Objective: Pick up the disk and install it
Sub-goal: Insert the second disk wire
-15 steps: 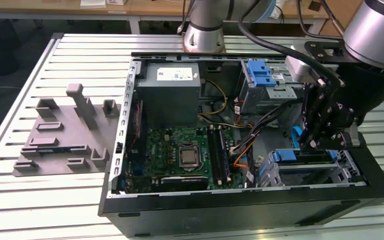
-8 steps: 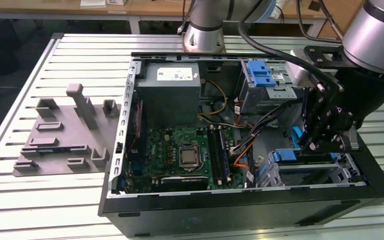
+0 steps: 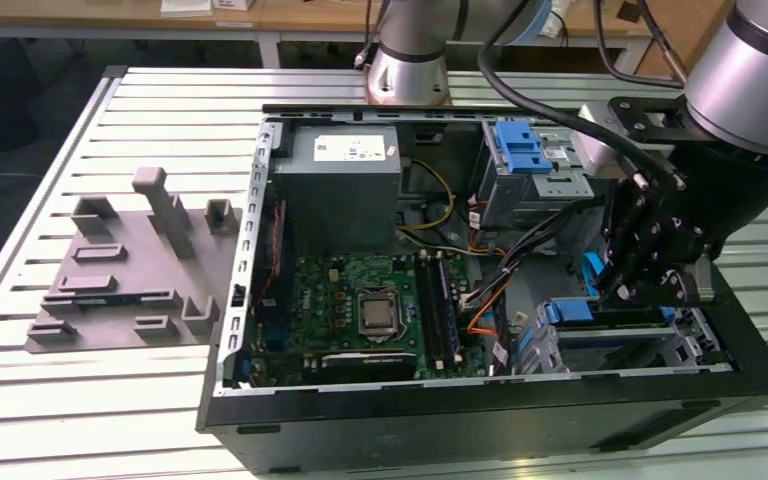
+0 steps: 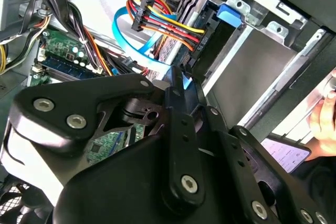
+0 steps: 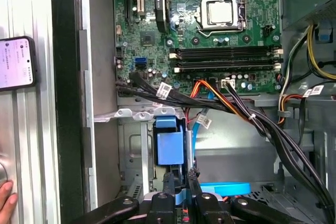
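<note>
Pincer (image 5: 178,182) part open beside blue tab; disk (image 5: 170,145) mostly hidden in bay

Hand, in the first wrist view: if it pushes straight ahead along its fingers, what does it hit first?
Most likely the dark middle of the drive carrier just beyond the hand, sitting in the metal drive cage. Depth is unclear; the fingers look nearly closed and may already touch it.

Green motherboard (image 5: 210,30); blue carrier (image 5: 170,142); black gripper (image 5: 178,192); orange, red and yellow wires (image 4: 163,17); grey fixture (image 3: 131,265) on silver ribbed surface (image 3: 37,400); black case (image 3: 491,425).
</note>
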You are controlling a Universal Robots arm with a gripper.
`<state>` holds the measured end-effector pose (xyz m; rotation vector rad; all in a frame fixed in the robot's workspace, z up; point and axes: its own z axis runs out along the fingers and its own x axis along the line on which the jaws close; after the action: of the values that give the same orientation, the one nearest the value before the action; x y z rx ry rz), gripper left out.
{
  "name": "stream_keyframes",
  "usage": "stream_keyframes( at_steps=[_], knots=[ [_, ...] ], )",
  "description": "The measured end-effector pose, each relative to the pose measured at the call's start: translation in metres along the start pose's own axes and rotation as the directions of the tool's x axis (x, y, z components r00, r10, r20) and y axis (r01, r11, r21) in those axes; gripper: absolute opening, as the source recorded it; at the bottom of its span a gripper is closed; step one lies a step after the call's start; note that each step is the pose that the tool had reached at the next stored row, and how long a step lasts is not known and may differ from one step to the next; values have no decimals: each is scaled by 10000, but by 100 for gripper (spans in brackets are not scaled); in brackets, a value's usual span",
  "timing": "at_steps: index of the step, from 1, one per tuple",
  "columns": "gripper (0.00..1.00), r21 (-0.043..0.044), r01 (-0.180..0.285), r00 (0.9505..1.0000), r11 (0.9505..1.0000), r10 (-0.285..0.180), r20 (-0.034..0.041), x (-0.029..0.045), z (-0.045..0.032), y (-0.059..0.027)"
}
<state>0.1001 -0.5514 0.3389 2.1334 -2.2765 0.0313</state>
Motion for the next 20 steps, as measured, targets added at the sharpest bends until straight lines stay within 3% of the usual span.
stream_keyframes(
  at_steps=[11,20],
  knots=[
    [24,-106,4,10000,9999,-3,49,-7,35,-68],
    [24,-128,-4,9999,9999,6,106,-8,42,-80]
  ],
)
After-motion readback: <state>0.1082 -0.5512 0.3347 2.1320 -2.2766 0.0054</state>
